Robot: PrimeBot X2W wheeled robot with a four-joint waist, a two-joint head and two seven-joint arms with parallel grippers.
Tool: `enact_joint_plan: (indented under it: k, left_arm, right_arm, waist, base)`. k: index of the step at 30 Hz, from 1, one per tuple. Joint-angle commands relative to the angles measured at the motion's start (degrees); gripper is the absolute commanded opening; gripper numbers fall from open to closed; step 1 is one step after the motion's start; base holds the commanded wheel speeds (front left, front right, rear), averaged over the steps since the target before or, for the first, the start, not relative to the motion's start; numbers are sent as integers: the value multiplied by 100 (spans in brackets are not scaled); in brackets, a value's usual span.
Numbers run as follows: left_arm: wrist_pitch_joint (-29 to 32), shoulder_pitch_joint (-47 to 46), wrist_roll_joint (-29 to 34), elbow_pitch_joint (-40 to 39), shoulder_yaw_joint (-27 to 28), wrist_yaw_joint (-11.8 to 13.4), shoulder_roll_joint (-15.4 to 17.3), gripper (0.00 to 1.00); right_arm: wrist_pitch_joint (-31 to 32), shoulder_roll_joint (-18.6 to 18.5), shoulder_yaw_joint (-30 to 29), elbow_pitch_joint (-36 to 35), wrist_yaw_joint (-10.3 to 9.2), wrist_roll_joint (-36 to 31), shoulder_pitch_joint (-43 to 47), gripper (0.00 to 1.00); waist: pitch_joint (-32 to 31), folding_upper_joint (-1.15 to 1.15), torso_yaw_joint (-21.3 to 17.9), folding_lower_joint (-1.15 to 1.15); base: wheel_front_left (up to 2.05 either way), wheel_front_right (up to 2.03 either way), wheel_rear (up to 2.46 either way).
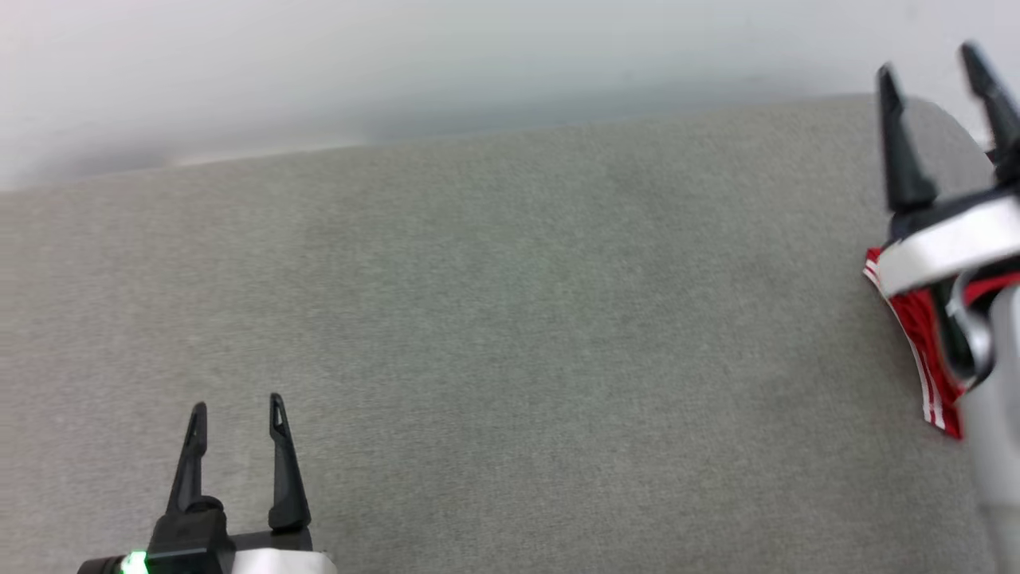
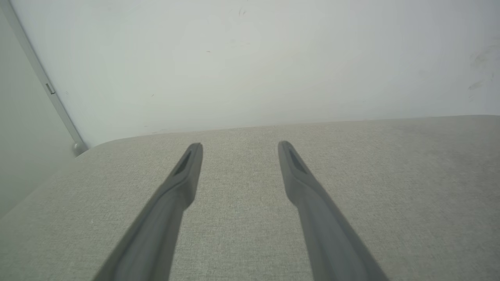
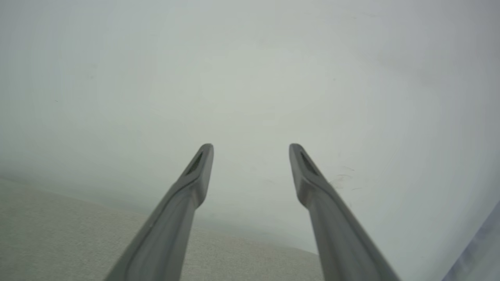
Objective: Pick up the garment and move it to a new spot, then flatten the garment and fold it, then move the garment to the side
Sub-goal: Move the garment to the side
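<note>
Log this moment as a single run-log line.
red garment with white-striped trim: on grey fabric surface, right side, ungripped, partly behind right arm | left gripper: open, empty | right gripper: open, empty, over garment

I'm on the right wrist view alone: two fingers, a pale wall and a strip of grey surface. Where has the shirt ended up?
Observer: In the head view the shirt lies at the far right edge of the grey surface, partly hidden under the right arm.
Operator: Do I have hold of it?
Observer: No. The right gripper is open, and its fingers point past the shirt toward the wall.
Operator: And the other side?
Observer: The left gripper is open at the lower left, over bare surface, well apart from the shirt.
</note>
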Motion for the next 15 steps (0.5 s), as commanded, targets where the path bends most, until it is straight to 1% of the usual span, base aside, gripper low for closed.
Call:
enact_joint_plan:
  k: [1,4,5,10,15]
  left_arm:
    - [-13,99,26,31,-22,-4,-24,100]
    - [-13,167,35,77,-67,-12,-38,100]
    - [-13,167,35,77,-67,-12,-38,100]
    - [-13,276,61,173,-134,-31,-53,100]
    - [-13,394,59,212,-178,-47,-65,100]
  right_arm:
    - [-6,203,-70,-360,-7,83,447,100]
    - [-6,526,-109,-831,-7,161,1042,100]
    - [-6,526,-109,-831,-7,161,1042,100]
    - [-6,957,-195,-1219,-6,246,1984,100]
    - [-7,1220,-350,-1445,-6,330,2854,100]
  waist:
    - [-235,0,225,0]
    - [-369,0,319,0]
    - [-369,0,319,0]
    - [-601,0,426,0]
    - [-788,0,494,0]
  base:
    - [0,0,0]
    - [0,0,0]
    - [0,0,0]
    - [0,0,0]
    - [0,0,0]
